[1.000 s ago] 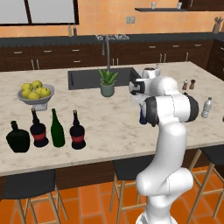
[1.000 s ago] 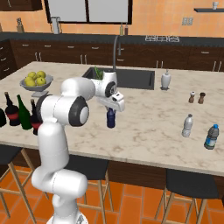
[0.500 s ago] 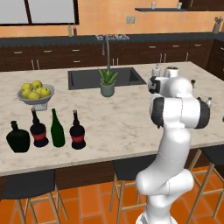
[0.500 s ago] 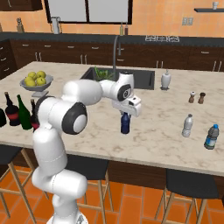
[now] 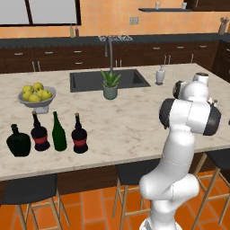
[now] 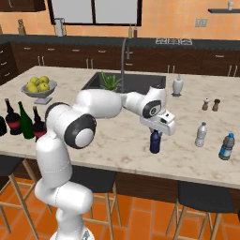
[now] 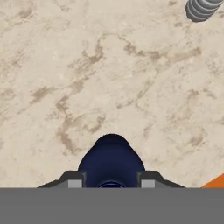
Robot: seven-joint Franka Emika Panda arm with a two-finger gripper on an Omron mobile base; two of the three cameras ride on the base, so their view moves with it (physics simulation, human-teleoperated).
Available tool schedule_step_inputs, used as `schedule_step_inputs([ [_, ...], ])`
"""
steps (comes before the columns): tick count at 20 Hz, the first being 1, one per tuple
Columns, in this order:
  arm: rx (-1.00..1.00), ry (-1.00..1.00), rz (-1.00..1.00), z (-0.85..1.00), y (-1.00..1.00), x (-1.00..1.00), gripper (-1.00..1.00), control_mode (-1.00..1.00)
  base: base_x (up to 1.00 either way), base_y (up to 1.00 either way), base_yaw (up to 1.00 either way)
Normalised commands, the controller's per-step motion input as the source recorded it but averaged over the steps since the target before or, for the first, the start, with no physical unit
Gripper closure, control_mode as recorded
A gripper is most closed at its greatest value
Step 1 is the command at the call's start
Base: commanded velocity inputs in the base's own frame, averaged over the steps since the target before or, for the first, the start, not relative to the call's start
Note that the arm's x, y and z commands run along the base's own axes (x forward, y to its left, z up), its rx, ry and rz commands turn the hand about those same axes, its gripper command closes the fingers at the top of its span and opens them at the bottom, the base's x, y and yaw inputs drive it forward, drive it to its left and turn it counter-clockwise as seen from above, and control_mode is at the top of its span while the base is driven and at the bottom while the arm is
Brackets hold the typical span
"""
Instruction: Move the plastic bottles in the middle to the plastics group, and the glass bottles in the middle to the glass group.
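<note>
I've got the gripper [image 6: 156,132] clamped on the blue bottle [image 6: 155,141], carried over the bench [image 6: 117,140], left of the clear bottle [image 6: 200,135]. Next: set it beside that clear bottle.

Four dark glass bottles: one squat flask [image 5: 19,142], two round red-labelled bottles [image 5: 40,134] [image 5: 79,136], one slim green bottle [image 5: 58,133]. Three plastic bottles: one dark-blue [image 6: 155,141], one clear [image 6: 201,135], one blue-labelled [image 6: 226,147]. Two shakers [image 6: 210,104]. One fruit bowl [image 5: 37,95], one potted plant [image 5: 110,85].
</note>
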Motion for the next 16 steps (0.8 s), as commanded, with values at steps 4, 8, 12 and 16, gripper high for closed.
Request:
schedule_step_inputs([
  [4,0.0,0.0,-0.06,0.0,-0.95,0.01,1.0,-1.0,0.0,0.0,0.0],
  [8,0.0,0.02,-0.09,0.0,-0.9,0.26,1.0,-1.0,0.0,0.0,0.0],
  [12,0.0,0.0,-0.08,0.0,-0.87,0.32,1.0,-1.0,0.0,0.0,0.0],
  [16,0.0,0.0,-0.04,0.0,-0.83,0.33,1.0,-1.0,0.0,0.0,0.0],
])
